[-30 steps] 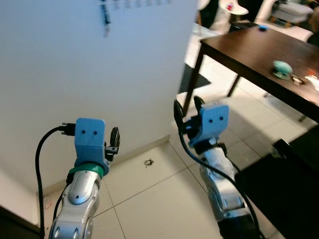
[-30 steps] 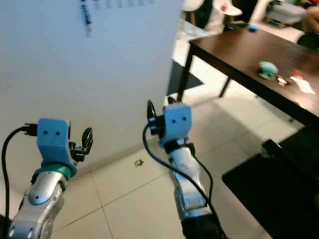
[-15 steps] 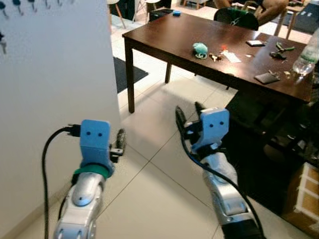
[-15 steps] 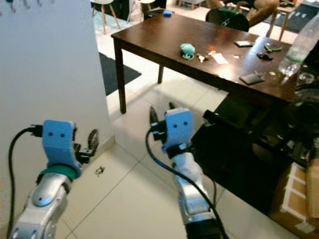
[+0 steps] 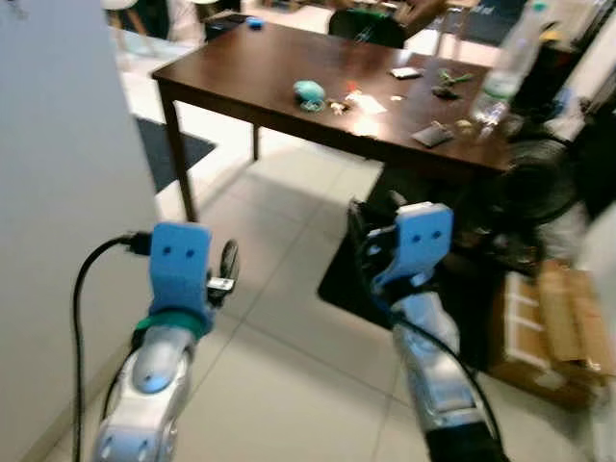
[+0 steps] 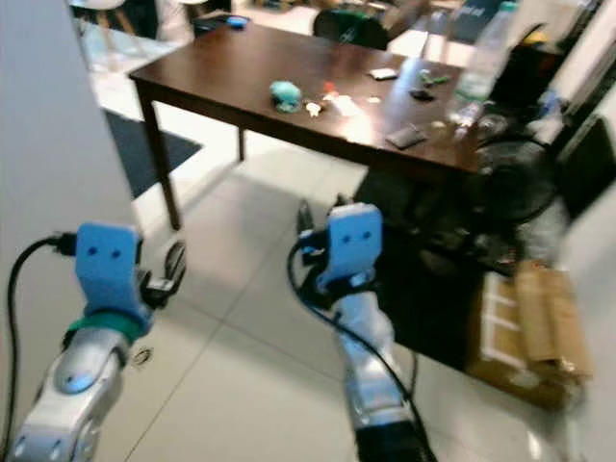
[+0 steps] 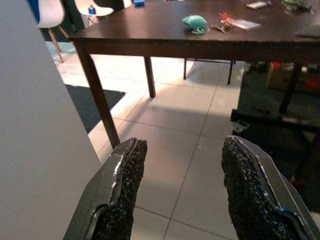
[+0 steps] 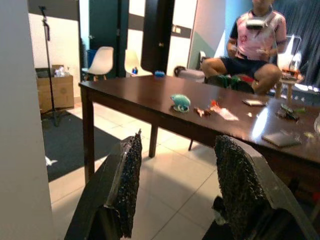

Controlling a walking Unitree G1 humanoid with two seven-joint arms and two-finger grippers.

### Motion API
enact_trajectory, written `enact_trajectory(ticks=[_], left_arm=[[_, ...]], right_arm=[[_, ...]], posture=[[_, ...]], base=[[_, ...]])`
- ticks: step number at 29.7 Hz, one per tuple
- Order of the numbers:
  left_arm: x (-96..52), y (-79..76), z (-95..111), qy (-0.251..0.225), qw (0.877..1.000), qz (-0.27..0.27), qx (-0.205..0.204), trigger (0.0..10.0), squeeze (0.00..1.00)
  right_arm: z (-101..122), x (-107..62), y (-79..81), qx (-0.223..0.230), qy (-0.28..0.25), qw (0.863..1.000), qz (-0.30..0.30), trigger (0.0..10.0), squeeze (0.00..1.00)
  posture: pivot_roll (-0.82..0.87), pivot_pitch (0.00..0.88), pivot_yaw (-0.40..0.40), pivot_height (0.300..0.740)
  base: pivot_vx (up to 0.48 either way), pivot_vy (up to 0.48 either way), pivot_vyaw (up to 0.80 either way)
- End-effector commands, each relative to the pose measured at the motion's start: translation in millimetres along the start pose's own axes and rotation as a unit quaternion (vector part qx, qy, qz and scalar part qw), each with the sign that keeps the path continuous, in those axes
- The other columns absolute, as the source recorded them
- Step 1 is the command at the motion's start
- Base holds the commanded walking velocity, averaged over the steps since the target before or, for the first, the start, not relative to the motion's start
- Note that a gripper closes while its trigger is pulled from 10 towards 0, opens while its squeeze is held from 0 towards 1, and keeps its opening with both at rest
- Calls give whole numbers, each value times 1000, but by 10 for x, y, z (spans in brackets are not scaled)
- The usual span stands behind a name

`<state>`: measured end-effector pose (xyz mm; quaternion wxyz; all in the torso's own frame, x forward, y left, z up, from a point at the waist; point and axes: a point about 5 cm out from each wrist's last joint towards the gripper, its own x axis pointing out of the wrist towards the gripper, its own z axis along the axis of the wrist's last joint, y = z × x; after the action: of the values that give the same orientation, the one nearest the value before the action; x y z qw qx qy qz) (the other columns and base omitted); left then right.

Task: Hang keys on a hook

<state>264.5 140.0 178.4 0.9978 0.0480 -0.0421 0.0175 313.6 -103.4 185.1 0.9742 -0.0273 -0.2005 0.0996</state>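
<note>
I hold both arms raised in front of me, bent at the elbow, because I am on the move and have nothing left to carry. My left gripper (image 7: 182, 195) has its two black fingers spread wide with only floor tiles between them; my right gripper (image 8: 177, 187) is spread just as wide and likewise pinches nothing.

Ahead, on the far side of the pale tiled floor (image 5: 289, 366), stands a long dark brown wooden table (image 5: 250, 82). On its top, towards the middle of the near edge, lies a small teal rounded object (image 5: 309, 91), and just to its right a little cluster of metal bits with a red tag (image 5: 339, 104), which I judge not to be the keys I am after, though they are too small and blurred to be sure. Further right on the table stand a clear plastic bottle (image 5: 500, 77) and a flat dark card (image 5: 431, 137).

A plain white wall (image 5: 58, 192) runs along my left; I cannot make out a hook on it from here. Beyond the table a person sits (image 8: 252, 47).

I judge the task done: before turning this way I saw the keys hanging on a hook on the wall.
</note>
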Motion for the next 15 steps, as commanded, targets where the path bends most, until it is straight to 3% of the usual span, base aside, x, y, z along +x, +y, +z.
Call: enact_trajectory(ticks=[1,5,9,15], left_arm=[[-8,2,-40,6,1000,5,5,10000,0],[-6,9,-62,8,1000,7,9,10000,0],[-4,13,-109,11,999,-9,34,10000,0],[-52,115,-152,7,992,-84,89,10000,0]], right_arm=[[-31,-20,-22,-2,7,1000,-4,10000,0],[-43,-17,-53,-6,9,1000,-7,10000,0],[-110,-31,-141,-38,26,999,4,10000,0],[-163,-88,-360,-69,47,996,42,10000,0]], posture=[[-85,13,63,740],[-84,14,64,740],[-84,15,65,740],[-89,18,66,740]], base=[[240,0,-800],[242,0,-800],[0,0,-723],[0,0,0]])
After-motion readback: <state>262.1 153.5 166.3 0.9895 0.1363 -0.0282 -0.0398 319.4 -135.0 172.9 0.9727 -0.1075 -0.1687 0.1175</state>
